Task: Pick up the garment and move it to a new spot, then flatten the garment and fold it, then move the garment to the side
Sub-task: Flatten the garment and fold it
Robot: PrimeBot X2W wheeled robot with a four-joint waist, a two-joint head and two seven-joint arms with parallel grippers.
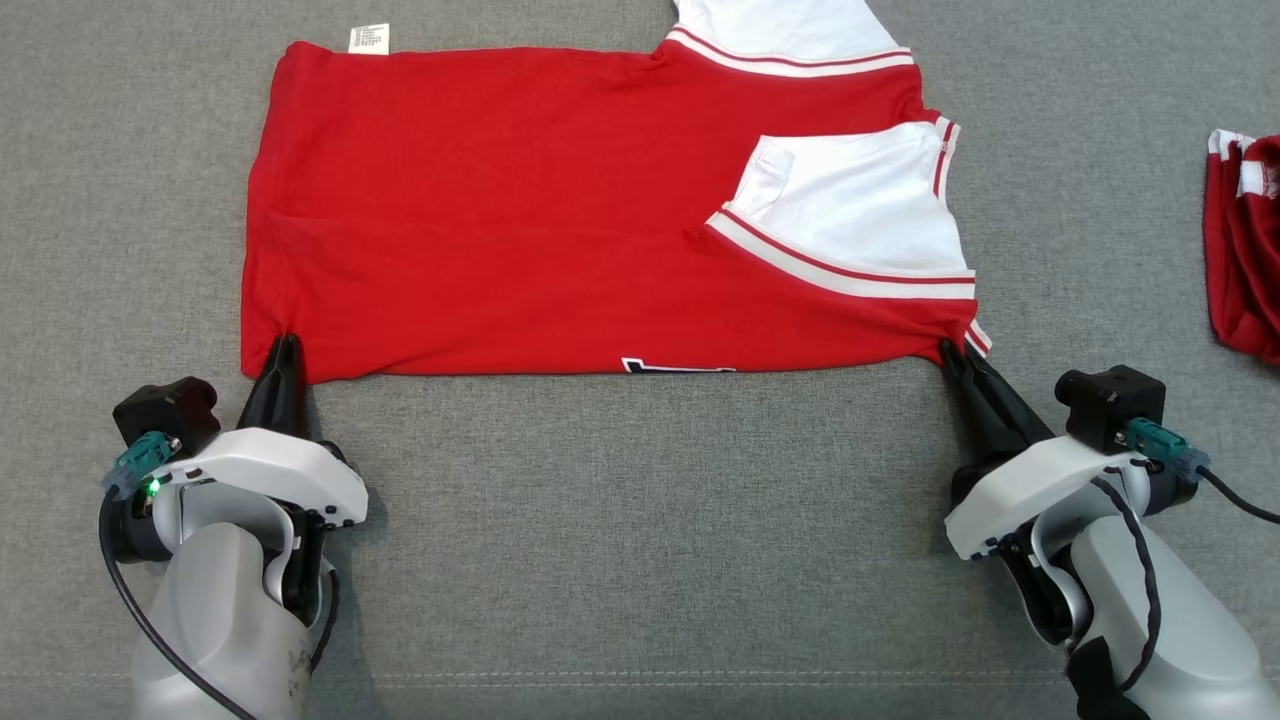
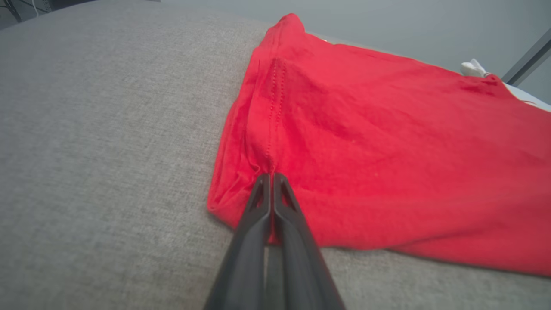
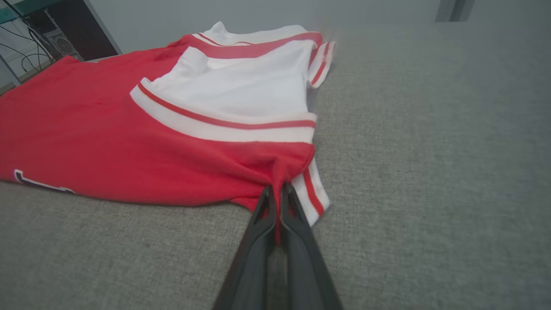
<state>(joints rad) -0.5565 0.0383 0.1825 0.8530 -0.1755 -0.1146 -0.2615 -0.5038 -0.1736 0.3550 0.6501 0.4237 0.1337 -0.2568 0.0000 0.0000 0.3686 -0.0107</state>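
1. Left gripper (image 1: 285,348) and right gripper (image 1: 952,352) each clamp a near corner of the red, white-sleeved jersey (image 1: 520,220), which lies flat on the grey woven surface (image 1: 640,520).
2. These shallow pinches could slip, or catch only one layer.
3. Uneven lifting would skew the fold.

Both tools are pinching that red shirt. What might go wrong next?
The left tool and right tool each pinch only a sliver of the red shirt; it may slip out when lifted. The folded white sleeve lies loose on top and may flop open. Another red garment lies to the right, possibly in the way.
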